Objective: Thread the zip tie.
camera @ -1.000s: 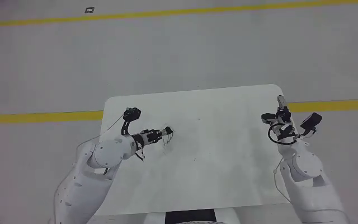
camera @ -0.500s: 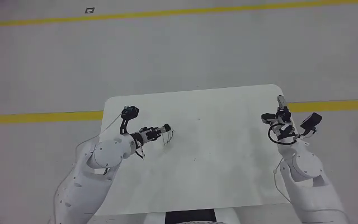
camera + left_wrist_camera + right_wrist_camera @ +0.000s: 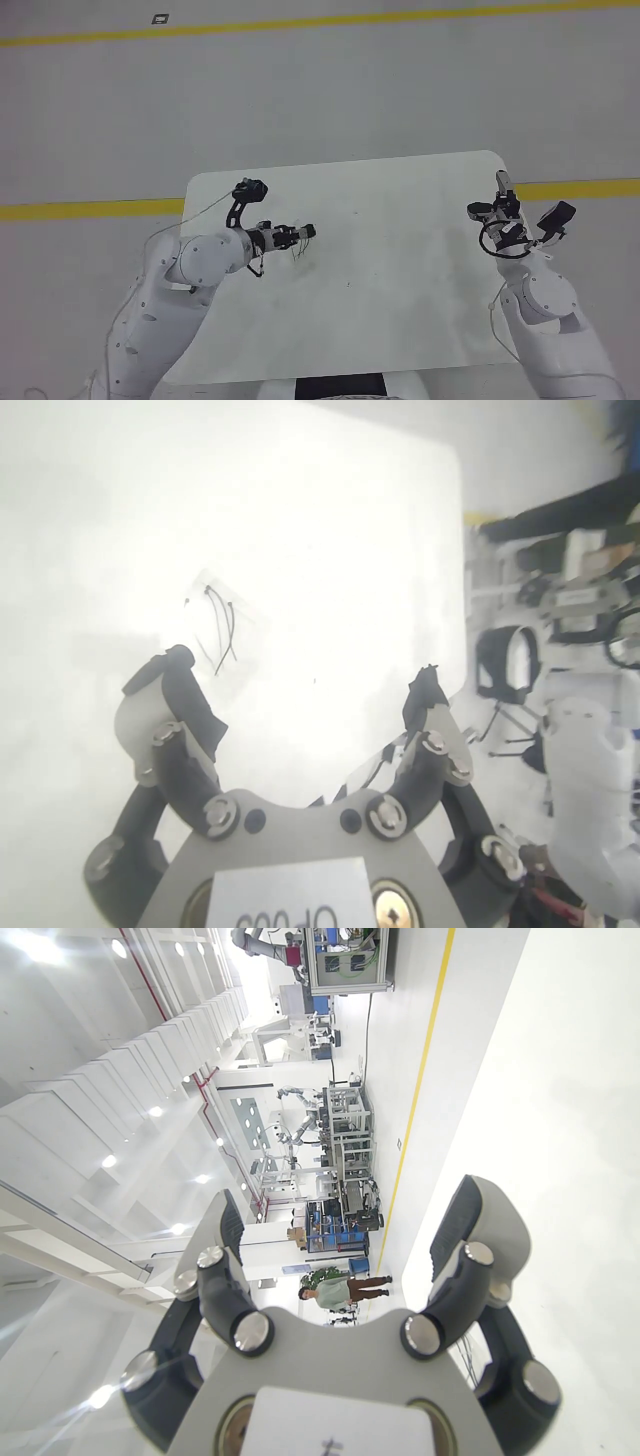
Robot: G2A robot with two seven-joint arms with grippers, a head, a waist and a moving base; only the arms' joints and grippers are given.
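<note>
- Your left gripper (image 3: 300,672) is spread wide and has nothing between its fingers (image 3: 182,700). These are black pads on pale grey brackets, fixed with round silver screws to a flat grey plate. The pad on 1 finger looks ragged at the tip.
- The zip ties (image 3: 221,627) lie flat on the table near that gripper, just past 1 fingertip and outside the gap. They are thin black strands, slightly bowed and crossing each other, and 3 small square heads show at their far ends. You can't count the strands for certain.
- A faint outline around them suggests a clear sleeve (image 3: 245,607), but you can't tell whether they are inside it or on it.
- Your right gripper (image 3: 347,1198) is also spread and holds nothing. It has ribbed black pads on smooth grey fingers. In the top view it sits at the table's right edge, well apart from the ties, and points out over the floor.
- The table (image 3: 400,200) is white and matte with rounded corners.
- The floor (image 3: 400,90) is smooth pale grey, with 2 yellow lines (image 3: 300,21) painted across it.
- Beyond it the hall is white, with metal machine frames (image 3: 345,1128) and round ceiling lights (image 3: 119,947).
</note>
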